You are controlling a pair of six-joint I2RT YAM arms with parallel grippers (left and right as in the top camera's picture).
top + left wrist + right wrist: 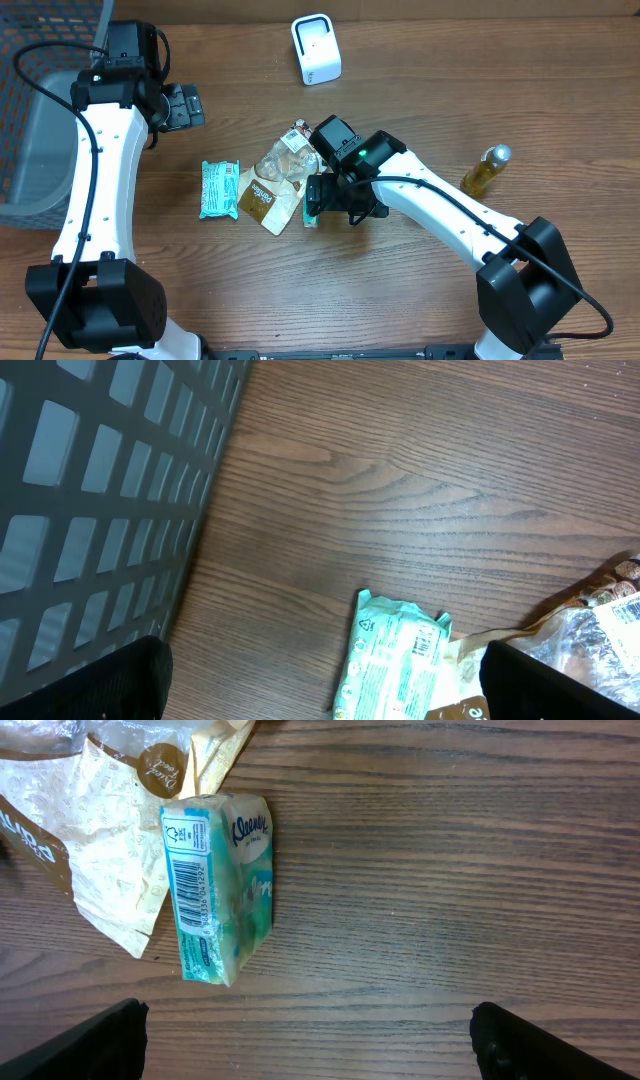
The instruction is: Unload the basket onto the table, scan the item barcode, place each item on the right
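Note:
A small teal Kleenex tissue pack [215,890] lies on the wooden table with its barcode [188,890] facing up. My right gripper [310,1040] hovers open just beside it, nothing between its fingers. From overhead, the right gripper [340,197] covers most of that pack. A second teal packet [220,190] lies to the left, also seen under the left wrist camera [395,660]. My left gripper [185,105] is open and empty near the back left, apart from the items. A white scanner [315,48] stands at the back.
A brown and clear snack bag [275,185] lies between the two teal packs. A dark mesh basket [40,110] sits at the left edge. A yellow bottle [485,170] stands on the right.

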